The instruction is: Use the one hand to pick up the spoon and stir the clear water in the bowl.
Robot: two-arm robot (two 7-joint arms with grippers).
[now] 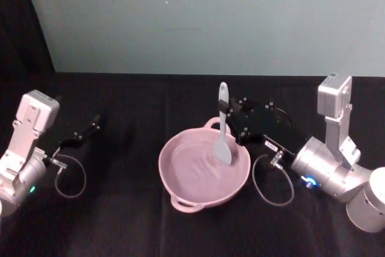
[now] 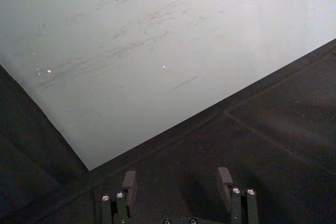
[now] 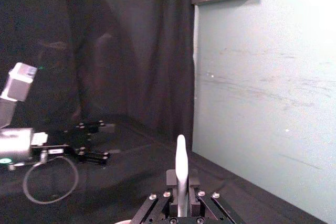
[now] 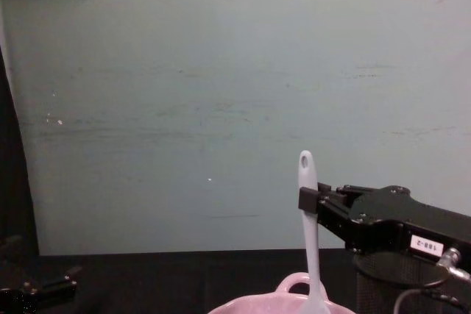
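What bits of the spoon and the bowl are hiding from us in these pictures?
Chest view: the bottom edge cuts off most of the bowl and the blade of the spoon.
Right wrist view: the right tool, shut on the spoon, hides everything below the handle's tip.
Head view: the clear water cannot be told from the bowl's pink floor, so how full it is, and whether the blade touches it, is unknown.

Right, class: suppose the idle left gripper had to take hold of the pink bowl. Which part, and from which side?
Probably the near loop handle of the bowl, approached from above on the robot's left. It juts out from the rim, slim enough for the open left gripper, while the right gripper and spoon crowd the far handle.
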